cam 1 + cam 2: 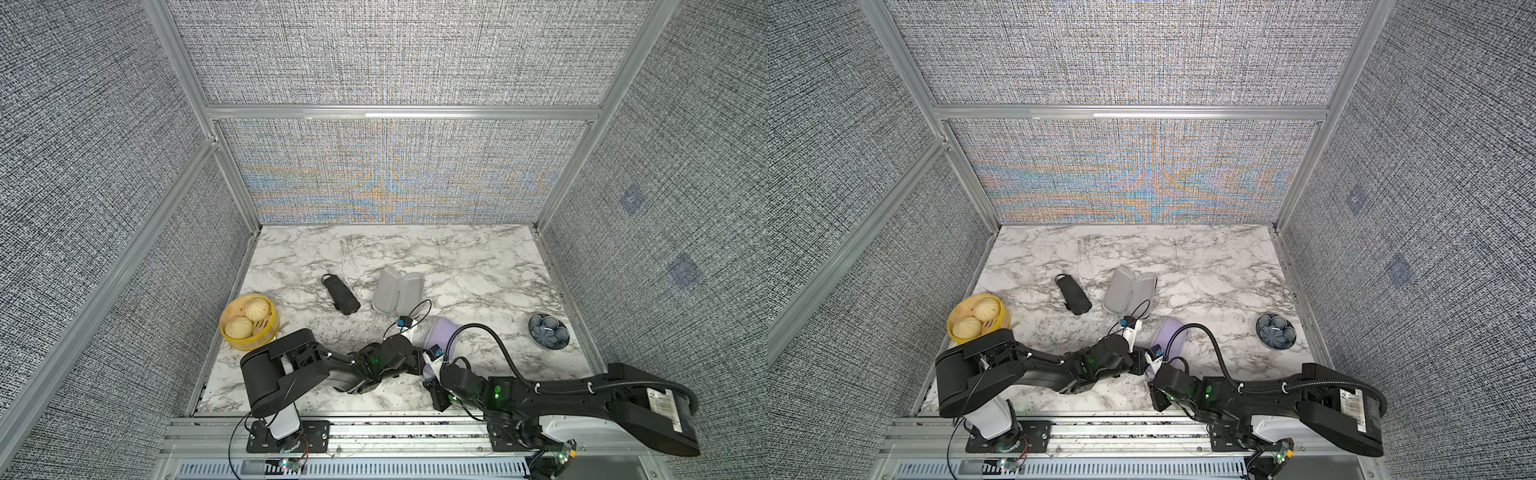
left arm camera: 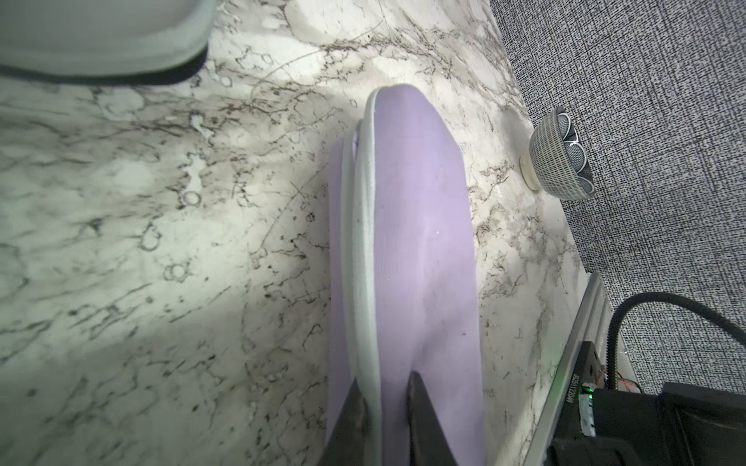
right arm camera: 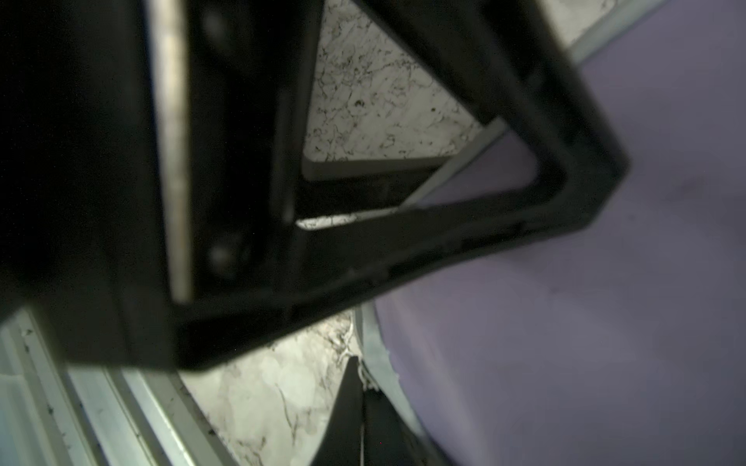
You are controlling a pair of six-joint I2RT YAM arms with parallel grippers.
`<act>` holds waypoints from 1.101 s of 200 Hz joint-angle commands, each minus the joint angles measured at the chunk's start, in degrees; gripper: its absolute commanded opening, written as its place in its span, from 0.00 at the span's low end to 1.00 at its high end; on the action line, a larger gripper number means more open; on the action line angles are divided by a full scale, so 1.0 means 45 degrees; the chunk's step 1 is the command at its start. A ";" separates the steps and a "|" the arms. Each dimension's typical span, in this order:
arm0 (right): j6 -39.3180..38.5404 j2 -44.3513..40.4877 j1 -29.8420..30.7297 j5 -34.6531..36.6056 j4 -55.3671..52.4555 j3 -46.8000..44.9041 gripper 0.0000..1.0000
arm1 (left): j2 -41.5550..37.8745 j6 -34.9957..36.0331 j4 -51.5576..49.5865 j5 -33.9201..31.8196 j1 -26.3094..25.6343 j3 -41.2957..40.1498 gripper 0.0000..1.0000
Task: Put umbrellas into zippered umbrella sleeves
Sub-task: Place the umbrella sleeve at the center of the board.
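**While the left claw (image 2: 383, 419) grips its rim, the lavender oblong clamshell case (image 2: 420, 242) runs straight out ahead**

As both top views show it, the two black arms meet at the near end of that case on the white marble table (image 1: 457, 257). Farther out from the left claw lie one black folded fabric umbrella (image 1: 340, 295) and, near it but apart, one open black-shelled case with pale grey lining (image 1: 397, 295). One yellow round basket (image 1: 253, 343) holding two pale buns (image 1: 256, 309) sits back beside the left arm. One blue patterned bowl (image 1: 548, 330) stands well apart beyond the right arm. Cases counted: two; umbrellas: one.

From the left wrist, the dark fingers (image 2: 424, 415), only narrowly apart, clamp the grey zip rim and one lavender shell.

From the right wrist, the right claw (image 3: 363, 407) has its jaws pressed together, tips against the case's grey rim. Whether they pinch anything is unclear.
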 commanded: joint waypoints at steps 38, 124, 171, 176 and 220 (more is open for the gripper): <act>-0.0170 -0.0854 -0.0097 0.0007 -0.0109 0.0057 0.00 | -0.0667 -0.0041 -0.2470 0.0109 -0.0169 -0.0508 0.00; 0.0880 -0.4005 -0.0442 0.1017 -0.4328 -0.1285 0.00 | -0.2050 0.0682 -0.4361 -0.0495 -0.0436 0.0043 0.62; 0.1403 -0.5120 -0.0529 0.2986 -0.5765 -0.1272 0.00 | -0.3549 0.1414 -0.9181 -0.4254 -0.0387 0.1999 0.84; 0.1344 -0.5190 -0.0585 0.3071 -0.5801 -0.1212 0.00 | -0.3584 0.1602 -0.9475 -0.4588 -0.0334 0.2108 0.85; 0.0665 -0.4694 -0.1334 0.2894 -0.5136 -0.1188 0.00 | -0.2519 0.3376 -0.9030 -0.3691 0.0851 0.2978 0.86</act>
